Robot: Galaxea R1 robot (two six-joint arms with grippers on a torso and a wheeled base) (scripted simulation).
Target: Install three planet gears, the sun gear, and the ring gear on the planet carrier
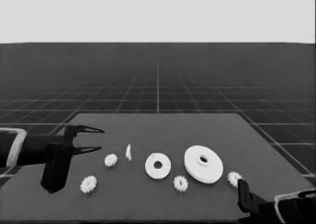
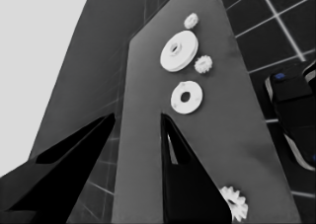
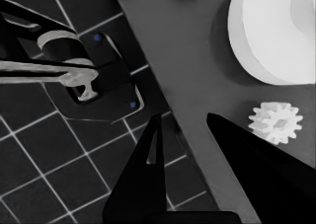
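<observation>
Head view: left gripper (image 1: 97, 139) waits over the table (image 1: 158, 123) at its 9 o'clock end, fingers apart, holding nothing. Smaller round part (image 1: 158, 166) lies mid-table, larger round part (image 1: 203, 164) just at its 3 o'clock. Four gears are scattered: (image 1: 111, 160), (image 1: 88, 184), (image 1: 180, 183), (image 1: 234, 178). A thin white piece (image 1: 129, 152) stands near

Left wrist view: both round parts lie well apart from the spread fingers (image 2: 192, 184)

Right wrist view: right gripper (image 3: 182, 123) is open and empty, one gear (image 3: 275, 122) just beside a finger
</observation>
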